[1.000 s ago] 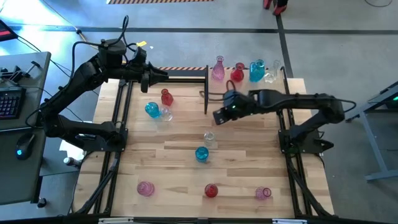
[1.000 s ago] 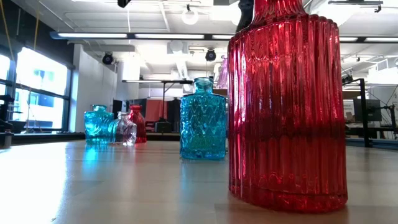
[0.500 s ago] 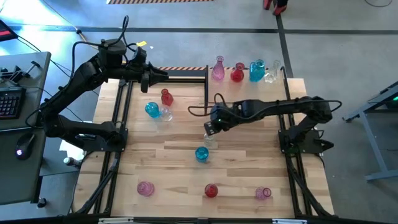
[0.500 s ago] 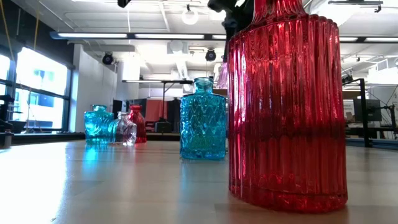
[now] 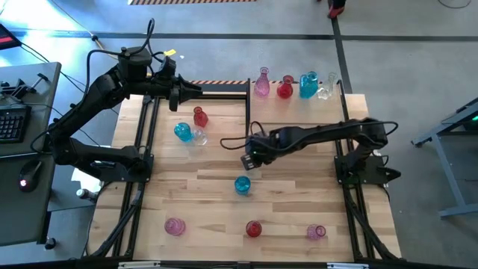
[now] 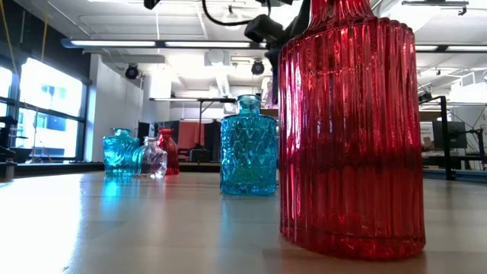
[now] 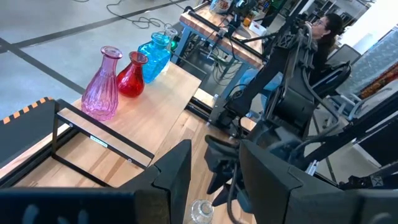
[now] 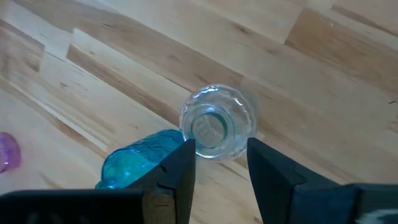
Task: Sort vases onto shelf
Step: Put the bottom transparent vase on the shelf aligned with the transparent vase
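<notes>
The planked wooden table (image 5: 216, 196) carries scattered vases (image 5: 242, 184); the shelf (image 5: 299, 108) holds four.

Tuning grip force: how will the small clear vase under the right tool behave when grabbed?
The clear vase looks like smooth round glass, so probably slippery and fragile. The blue vase stands close beside it, so a nudge may knock them together.

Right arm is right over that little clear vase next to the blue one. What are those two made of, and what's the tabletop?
Clear vase: looks like colourless glass, glossy, with a ribbed rim; the wood shows through it. Blue vase: apparently tinted glass, translucent, with a pressed diamond pattern that catches light. Tabletop: light wood planks with visible grain and seams, and a smooth satin sheen; probably sealed, though that's hard to confirm.
</notes>
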Available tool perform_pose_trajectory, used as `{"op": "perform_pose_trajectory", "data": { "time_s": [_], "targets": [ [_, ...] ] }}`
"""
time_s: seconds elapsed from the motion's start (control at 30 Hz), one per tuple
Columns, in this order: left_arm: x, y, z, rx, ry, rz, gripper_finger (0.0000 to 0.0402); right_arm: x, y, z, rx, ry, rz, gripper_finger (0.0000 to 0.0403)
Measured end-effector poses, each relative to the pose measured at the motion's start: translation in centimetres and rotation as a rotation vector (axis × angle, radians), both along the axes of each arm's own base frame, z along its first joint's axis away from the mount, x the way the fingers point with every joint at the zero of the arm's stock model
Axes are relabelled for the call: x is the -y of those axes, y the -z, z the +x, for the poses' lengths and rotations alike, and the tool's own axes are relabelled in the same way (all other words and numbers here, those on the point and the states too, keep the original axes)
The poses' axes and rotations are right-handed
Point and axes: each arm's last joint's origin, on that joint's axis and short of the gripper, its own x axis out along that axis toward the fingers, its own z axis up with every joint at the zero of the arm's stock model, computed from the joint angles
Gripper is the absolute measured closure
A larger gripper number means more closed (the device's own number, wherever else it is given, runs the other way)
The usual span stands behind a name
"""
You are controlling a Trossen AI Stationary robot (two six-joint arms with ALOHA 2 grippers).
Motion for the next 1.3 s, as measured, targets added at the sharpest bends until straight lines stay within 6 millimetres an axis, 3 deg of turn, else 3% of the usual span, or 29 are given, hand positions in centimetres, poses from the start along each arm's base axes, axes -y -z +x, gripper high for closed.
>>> {"op": "perform_pose_trajectory", "data": {
  "time_s": [0.23, 0.93, 1.07, 1.3],
  "targets": [
    [0.0, 0.0, 0.0, 0.000, 0.000, 0.000, 0.0275, 0.0, 1.4, 0.6, -0.041, 0.001, -0.001, 0.0279],
    [0.0, 0.0, 0.0, 0.000, 0.000, 0.000, 0.0275, 0.0, 2.6, 1.1, -0.068, 0.005, -0.008, 0.0281],
    [0.0, 0.0, 0.0, 0.000, 0.000, 0.000, 0.0275, 0.0, 2.7, 0.9, -0.084, 0.008, -0.015, 0.0307],
    [0.0, 0.0, 0.0, 0.000, 0.001, 0.000, 0.0275, 0.1, 2.5, 0.9, -0.081, 0.026, -0.014, 0.0392]
  ]
}}
